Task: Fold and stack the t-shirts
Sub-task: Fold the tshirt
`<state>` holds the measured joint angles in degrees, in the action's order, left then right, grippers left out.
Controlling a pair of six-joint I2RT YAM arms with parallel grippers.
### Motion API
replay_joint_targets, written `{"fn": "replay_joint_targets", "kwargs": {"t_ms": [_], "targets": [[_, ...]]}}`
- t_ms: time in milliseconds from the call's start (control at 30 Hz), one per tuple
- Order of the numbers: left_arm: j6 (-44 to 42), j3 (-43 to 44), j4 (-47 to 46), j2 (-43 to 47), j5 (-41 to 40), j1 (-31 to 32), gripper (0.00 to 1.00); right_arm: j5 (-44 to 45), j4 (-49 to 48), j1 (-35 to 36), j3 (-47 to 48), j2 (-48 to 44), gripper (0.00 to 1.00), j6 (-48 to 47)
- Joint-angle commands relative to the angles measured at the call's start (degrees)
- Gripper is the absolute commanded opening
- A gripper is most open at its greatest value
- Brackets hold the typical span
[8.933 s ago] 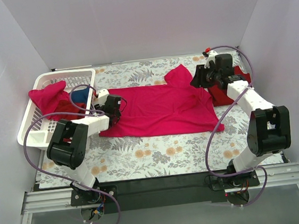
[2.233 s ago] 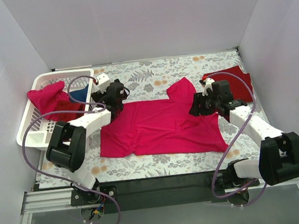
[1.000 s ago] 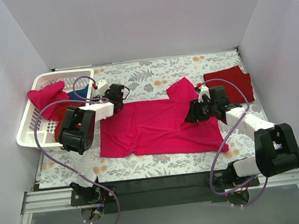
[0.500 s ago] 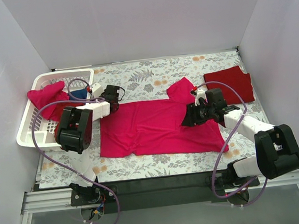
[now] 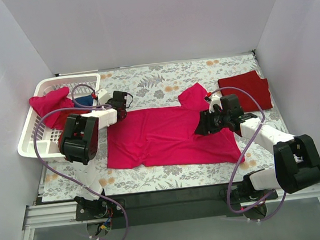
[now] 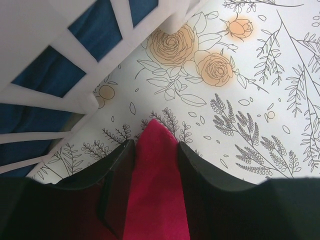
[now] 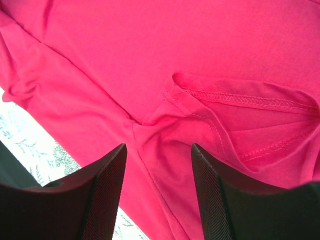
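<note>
A bright pink-red t-shirt (image 5: 167,136) lies spread flat mid-table. My left gripper (image 5: 118,104) is at its far-left corner beside the basket; in the left wrist view the left gripper (image 6: 155,144) is part open around that corner of pink-red cloth (image 6: 157,190), which touches both fingers. My right gripper (image 5: 203,124) stands open, low over the shirt's right side; the right gripper (image 7: 159,150) shows the sleeve seam (image 7: 210,125) in the gap between its fingers. A dark maroon t-shirt (image 5: 245,88) lies folded at the back right.
The white lattice basket (image 5: 40,147) stands at the left, holding another pink-red t-shirt (image 5: 49,103) and a blue one (image 5: 84,100). The basket wall (image 6: 60,45) is close to my left fingers. The floral table cover (image 5: 161,77) shows behind the shirt.
My left jaws have narrowed a little around the shirt's corner. My right gripper moved down and toward the front over the shirt, opening a little wider.
</note>
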<state>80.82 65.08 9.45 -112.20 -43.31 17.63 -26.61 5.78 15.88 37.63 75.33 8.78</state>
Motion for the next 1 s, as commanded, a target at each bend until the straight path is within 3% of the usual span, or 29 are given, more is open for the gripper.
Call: {"fn": "replay_joint_targets", "kwargs": {"t_ms": [0, 333, 467, 600, 733, 967], "targets": [[-0.3, 0.2, 0.7, 1.6, -1.2, -0.8, 0.39, 1.1, -1.4, 0.3, 0.0, -0.4, 0.50, -0.9], [-1.6, 0.6, -0.3, 1.6, 0.2, -2.0, 0.43, 3.6, -0.8, 0.2, 0.3, 0.7, 0.50, -1.5], [-1.7, 0.1, -0.5, 1.6, 0.9, -2.1, 0.34, 3.9, -0.7, 0.3, 0.5, 0.9, 0.50, -1.6], [-1.9, 0.0, -1.0, 1.7, 1.2, -2.1, 0.15, 4.5, -0.6, 0.3, 1.0, 1.3, 0.50, -1.7], [-3.1, 0.1, -1.8, 1.5, 3.0, -2.1, 0.02, 8.3, -0.1, 0.2, 2.5, 1.2, 0.50, -1.9], [-6.5, -1.3, -5.1, 2.5, 6.7, -2.0, 0.00, 16.6, 1.1, 0.1, 14.7, 2.9, 0.50, -1.4]]}}
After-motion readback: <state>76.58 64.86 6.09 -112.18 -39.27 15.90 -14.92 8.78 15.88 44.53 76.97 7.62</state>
